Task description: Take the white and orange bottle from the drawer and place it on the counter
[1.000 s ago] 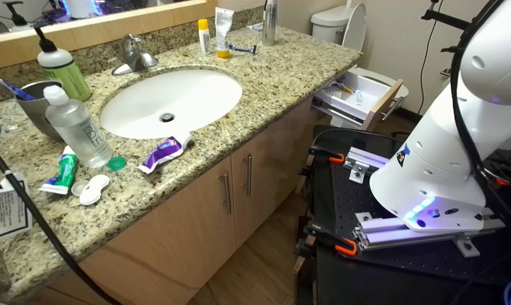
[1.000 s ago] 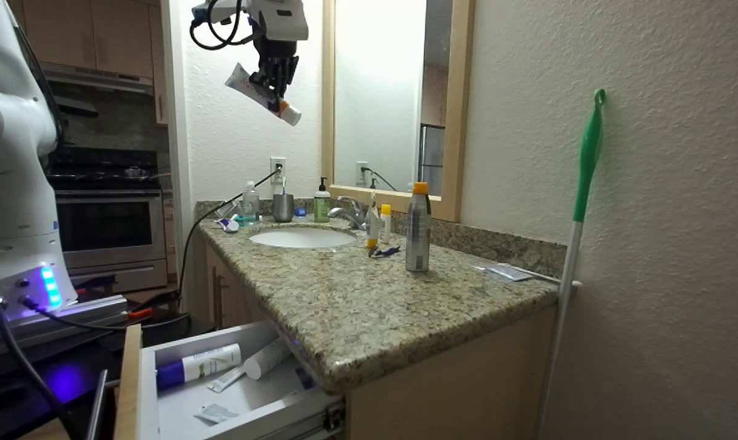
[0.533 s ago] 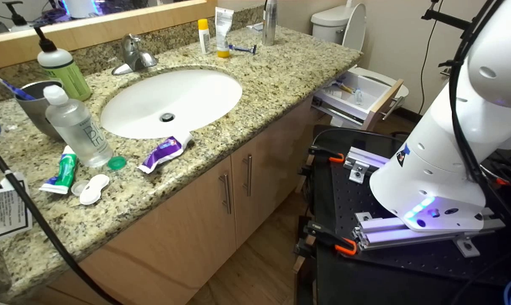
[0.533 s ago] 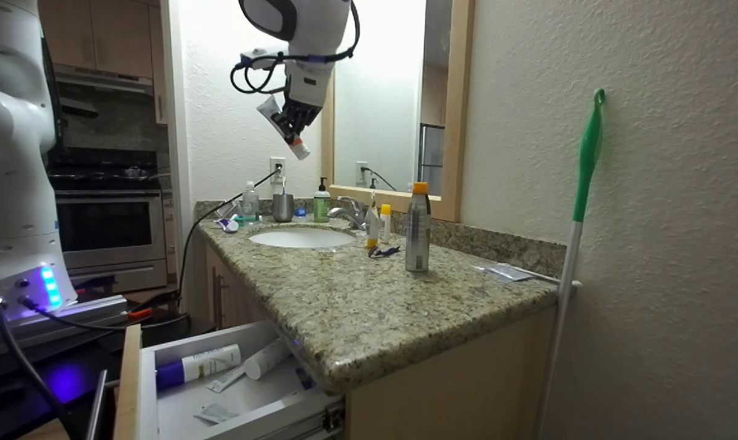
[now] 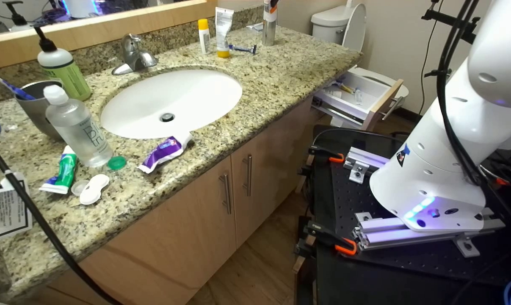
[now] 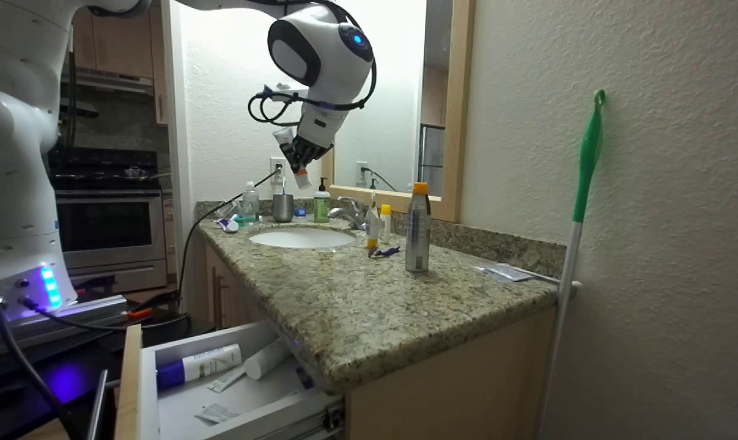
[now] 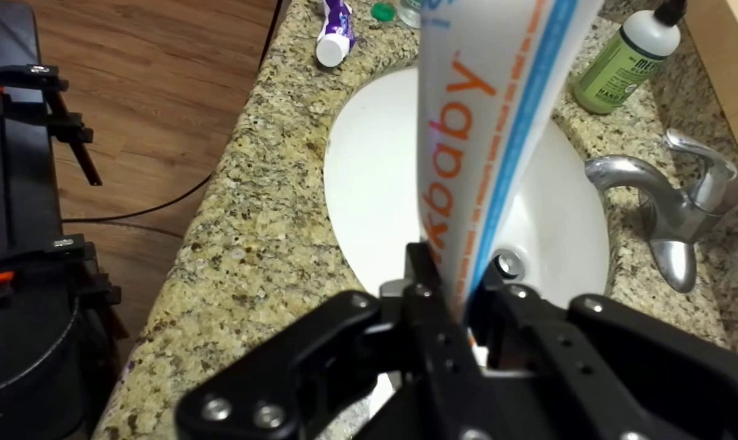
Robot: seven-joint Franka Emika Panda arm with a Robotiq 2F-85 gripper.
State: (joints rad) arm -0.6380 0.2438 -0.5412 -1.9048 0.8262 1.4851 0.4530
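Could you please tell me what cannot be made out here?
Lettering on the white and orange tube: in the wrist view, cut off by the top edge and partly hidden by the gripper.
Back of the drawer: in both exterior views, hidden under the counter.
Text on the tag: in an exterior view, too small to read.

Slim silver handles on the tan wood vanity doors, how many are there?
2: left slim silver handle and right slim silver handle, near where the tan wood doors meet. Others may be hidden.

White arm (image 6: 329, 58) arched, gripper (image 7: 454, 269) tilted downward, clamped
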